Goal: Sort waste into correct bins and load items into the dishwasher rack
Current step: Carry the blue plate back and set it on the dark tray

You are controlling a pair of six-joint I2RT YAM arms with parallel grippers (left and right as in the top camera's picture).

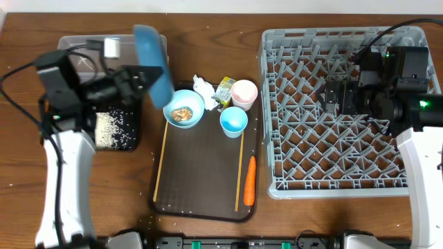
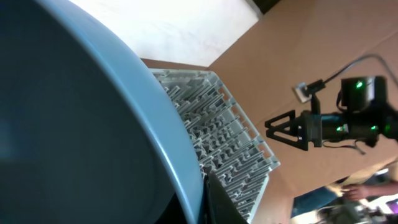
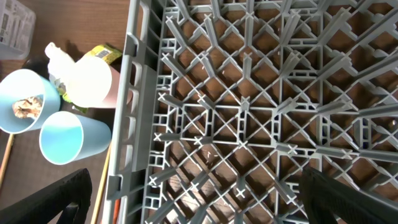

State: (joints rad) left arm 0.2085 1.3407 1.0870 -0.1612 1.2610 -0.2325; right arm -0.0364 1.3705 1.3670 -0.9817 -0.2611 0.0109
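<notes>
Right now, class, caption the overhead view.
Left hand holds the blue plate tilted; right hand hovers open over the rack.

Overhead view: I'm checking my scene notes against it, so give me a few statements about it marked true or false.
1. The left end effector holds the blue plate. True.
2. The carrot lies in the dishwasher rack. False: it lies on the brown serving tray, beside the rack.
3. The small bowl holds a brown food lump. True.
4. The right end effector grips the pink cup. False: it is open over the rack; the cup stands beside the rack, untouched.
5. Rice grains lie in the black tray. True.
</notes>
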